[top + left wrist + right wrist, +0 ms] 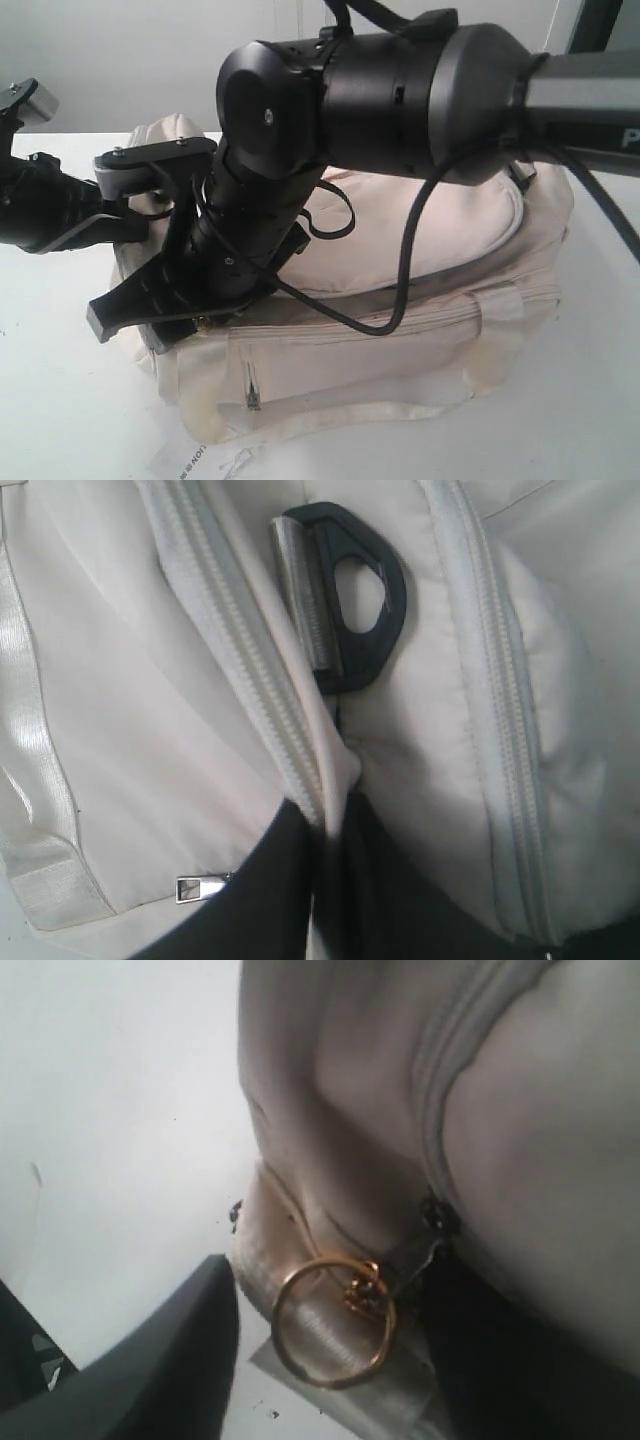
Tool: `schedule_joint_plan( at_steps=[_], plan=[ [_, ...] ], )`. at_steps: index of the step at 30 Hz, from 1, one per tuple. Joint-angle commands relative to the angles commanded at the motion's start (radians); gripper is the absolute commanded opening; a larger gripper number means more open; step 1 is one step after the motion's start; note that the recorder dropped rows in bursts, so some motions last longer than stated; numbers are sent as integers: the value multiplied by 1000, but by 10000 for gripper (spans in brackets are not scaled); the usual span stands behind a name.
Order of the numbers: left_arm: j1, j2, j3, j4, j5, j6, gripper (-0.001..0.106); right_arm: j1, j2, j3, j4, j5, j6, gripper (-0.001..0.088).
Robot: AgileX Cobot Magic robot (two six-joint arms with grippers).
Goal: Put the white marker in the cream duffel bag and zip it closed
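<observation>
The cream duffel bag (430, 300) lies on the white table, its curved top flap edged by a zip. My right gripper (150, 325) reaches across to the bag's left end. In the right wrist view it (335, 1295) stands open, one dark finger (160, 1360) on each side of a gold ring zip pull (333, 1320); neither finger touches the ring. My left gripper (340, 880) is shut on a fold of cream bag fabric (335, 770) beside a zip track. In the exterior view it (125, 228) is at the bag's left end. The white marker is out of view.
A black buckle (360, 600) and a small silver zip pull (195, 888) lie near the left jaws. A white paper tag with print (190, 460) lies on the table in front of the bag. The front pocket zip (350, 325) runs below the flap.
</observation>
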Motion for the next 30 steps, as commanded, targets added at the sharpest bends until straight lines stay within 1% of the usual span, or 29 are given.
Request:
schedule_joint_plan(
  at_steps=[4,5,6,7,12,14,17,20,22,25,30],
  plan=[
    [0,0,0,0,0,0,0,0,-15,0,-16,8,-18,102],
    [0,0,0,0,0,0,0,0,-23,0,-22,10,-18,44],
    [0,0,0,0,0,0,0,0,-29,0,-26,10,-26,5],
    [0,0,0,0,0,0,0,-2,-44,0,-31,17,-45,0],
    [0,0,0,0,0,0,0,-2,-100,0,-72,61,-45,0],
    [0,0,0,0,0,0,0,-2,-107,0,-70,110,-95,0],
    [0,0,0,0,-3,0,0,-2,-107,0,-72,243,-172,0],
    [0,0,0,0,-6,0,0,-2,-109,0,-150,340,-183,0],
    [0,0,0,0,-6,0,0,-2,-109,0,-189,353,-183,0],
    [0,0,0,0,-6,0,0,-2,-111,0,-215,353,-183,0],
    [0,0,0,0,-6,0,0,-2,-111,0,-225,353,-183,0]
  ],
)
